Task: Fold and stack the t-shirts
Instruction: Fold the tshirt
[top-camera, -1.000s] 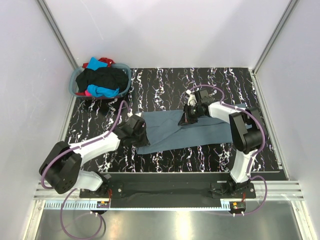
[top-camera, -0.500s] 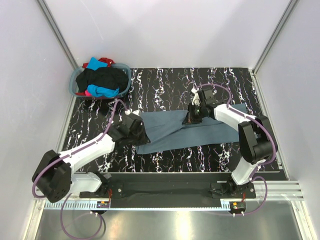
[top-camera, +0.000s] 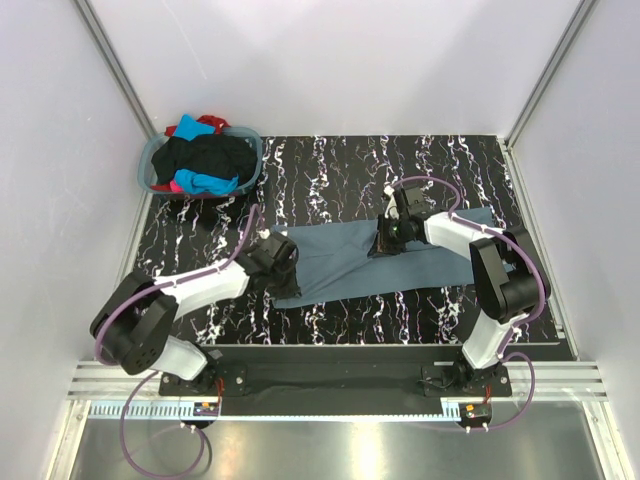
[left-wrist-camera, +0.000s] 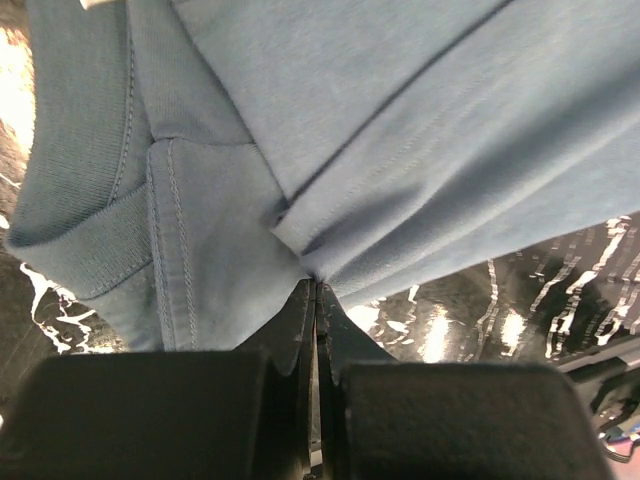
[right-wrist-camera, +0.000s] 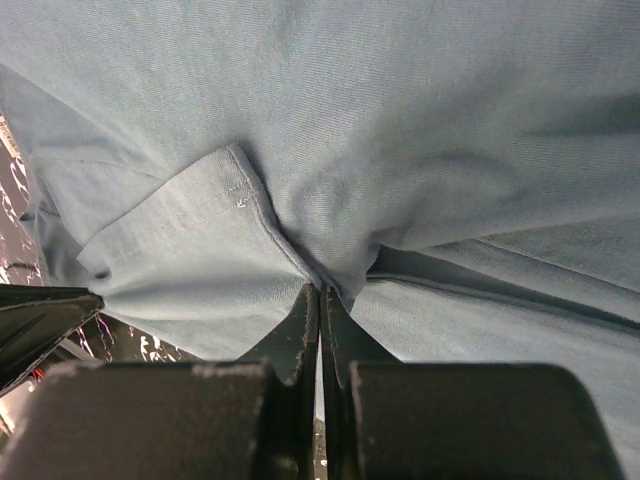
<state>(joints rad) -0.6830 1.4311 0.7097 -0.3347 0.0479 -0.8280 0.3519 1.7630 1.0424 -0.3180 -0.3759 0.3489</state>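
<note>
A slate blue-grey t-shirt (top-camera: 430, 265) lies partly folded across the middle of the black marbled table (top-camera: 330, 170). At the shirt's left end my left gripper (top-camera: 288, 256) is shut on a pinch of its folded edge (left-wrist-camera: 316, 278), close to the ribbed collar (left-wrist-camera: 70, 190). My right gripper (top-camera: 382, 244) is shut on a bunched fold (right-wrist-camera: 320, 285) at the shirt's upper middle, beside a hemmed sleeve (right-wrist-camera: 190, 240). More t-shirts, black (top-camera: 212, 155), turquoise (top-camera: 205, 183) and red (top-camera: 210, 122), are heaped in the basket.
The round grey-blue laundry basket (top-camera: 146, 168) stands at the table's back left corner. White walls with metal corner posts (top-camera: 115, 65) close in the table on three sides. Both arm bases sit on the rail (top-camera: 330, 380) at the near edge.
Both grippers have stayed shut on the blue-grey shirt. The left arm's elbow swung out and back, its wrist ending slightly further right. The right wrist has dropped a little towards the cloth.
</note>
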